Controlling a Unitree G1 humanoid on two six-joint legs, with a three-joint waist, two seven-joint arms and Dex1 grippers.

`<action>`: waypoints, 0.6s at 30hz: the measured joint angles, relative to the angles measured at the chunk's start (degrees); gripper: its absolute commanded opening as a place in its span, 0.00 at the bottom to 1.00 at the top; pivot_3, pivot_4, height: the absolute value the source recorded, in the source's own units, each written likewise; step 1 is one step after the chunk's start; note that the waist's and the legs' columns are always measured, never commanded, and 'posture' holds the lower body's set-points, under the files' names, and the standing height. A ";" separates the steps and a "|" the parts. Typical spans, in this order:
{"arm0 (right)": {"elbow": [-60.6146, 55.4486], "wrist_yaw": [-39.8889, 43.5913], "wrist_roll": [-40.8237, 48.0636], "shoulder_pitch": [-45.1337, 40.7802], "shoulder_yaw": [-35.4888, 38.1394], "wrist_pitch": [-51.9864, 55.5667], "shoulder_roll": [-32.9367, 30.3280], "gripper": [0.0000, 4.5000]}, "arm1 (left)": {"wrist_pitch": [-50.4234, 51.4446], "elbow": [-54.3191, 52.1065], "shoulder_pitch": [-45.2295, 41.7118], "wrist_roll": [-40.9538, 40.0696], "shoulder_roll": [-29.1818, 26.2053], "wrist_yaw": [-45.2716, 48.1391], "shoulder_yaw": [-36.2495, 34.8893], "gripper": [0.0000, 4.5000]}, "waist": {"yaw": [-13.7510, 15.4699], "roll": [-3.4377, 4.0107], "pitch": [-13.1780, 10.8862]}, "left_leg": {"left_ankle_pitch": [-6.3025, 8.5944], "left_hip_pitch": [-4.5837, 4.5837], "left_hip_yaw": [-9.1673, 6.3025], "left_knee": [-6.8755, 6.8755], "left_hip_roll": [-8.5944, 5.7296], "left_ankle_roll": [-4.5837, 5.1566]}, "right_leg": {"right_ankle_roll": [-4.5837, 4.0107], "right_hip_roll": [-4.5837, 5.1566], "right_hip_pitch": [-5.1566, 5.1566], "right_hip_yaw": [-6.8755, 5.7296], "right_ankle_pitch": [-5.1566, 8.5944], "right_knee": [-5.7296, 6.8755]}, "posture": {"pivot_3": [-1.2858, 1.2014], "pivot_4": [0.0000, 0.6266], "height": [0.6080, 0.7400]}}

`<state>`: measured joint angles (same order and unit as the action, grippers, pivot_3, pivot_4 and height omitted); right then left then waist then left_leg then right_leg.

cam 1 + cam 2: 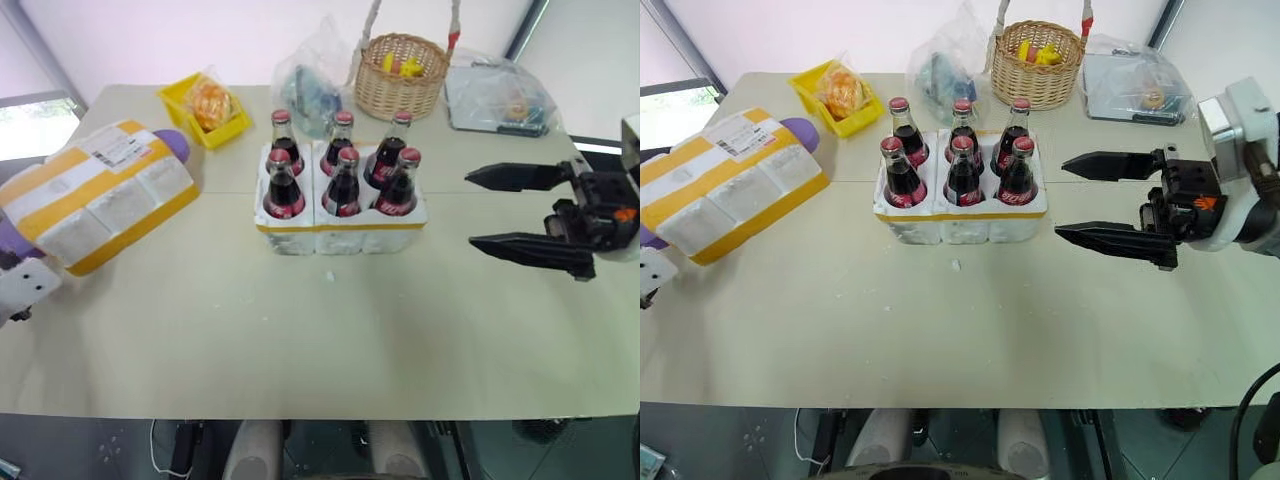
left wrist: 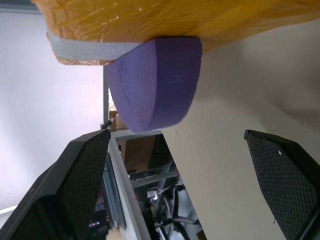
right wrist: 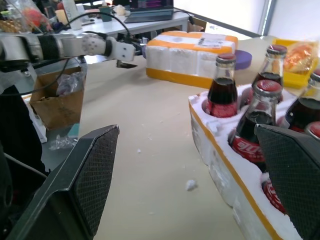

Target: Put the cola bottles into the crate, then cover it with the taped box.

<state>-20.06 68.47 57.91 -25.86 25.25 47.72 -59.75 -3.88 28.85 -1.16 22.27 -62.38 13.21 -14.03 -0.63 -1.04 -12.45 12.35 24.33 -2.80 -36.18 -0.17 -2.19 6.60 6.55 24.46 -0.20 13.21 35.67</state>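
All six bottles (image 1: 340,170) are in the crate (image 1: 342,228) at frame centre, so the box (image 1: 95,195) is what matters. It lies at the left edge, long axis slanting from lower left to upper right. My left gripper (image 2: 185,185) is spread wide, empty, right at its near end. Right gripper (image 1: 1102,198) is wide too, far side of the crate, so left's closer.

Head stereo pair overlooks the table (image 1: 300,340); wrist cameras skim it
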 measured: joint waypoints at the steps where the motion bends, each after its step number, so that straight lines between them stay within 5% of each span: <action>1: 0.00 -0.16 0.37 0.00 0.07 0.01 -0.05 0.99 | -1.44 2.87 -2.51 0.73 -0.11 -0.55 1.79 1.00 | 0.00 0.00 0.00 | -0.01 -0.02 0.01 -0.02 0.00 -0.01 | 0.02 0.00 -0.01 0.00 -0.02 0.03 | 0.52 0.24 0.98; 14: -0.04 -2.34 1.84 -1.10 -0.42 -0.05 -0.02 0.99 | -8.96 24.59 -23.10 6.72 0.62 -7.78 15.20 1.00 | -0.03 -0.10 0.06 | -0.03 -0.09 0.05 -0.10 -0.01 -0.02 | 0.31 -0.01 0.04 0.00 -0.17 0.41 | 0.52 0.24 0.98; 18: 0.05 -2.84 1.85 -1.13 -0.40 -0.05 -0.03 1.00 | -9.03 29.80 -27.01 6.96 1.21 -8.86 15.96 0.69 | -0.08 -0.13 0.07 | -0.04 -0.08 0.06 -0.10 -0.01 -0.02 | 0.32 0.00 0.04 0.00 -0.18 0.41 | 0.52 0.24 0.98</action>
<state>-20.01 65.63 59.76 -27.00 24.85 47.67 -59.78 -12.91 58.65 -28.17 29.23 -61.17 4.36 1.93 -0.71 -1.17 -12.37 12.31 24.25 -2.74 -36.28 -0.18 -2.21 6.92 6.54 24.50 -0.19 13.04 36.08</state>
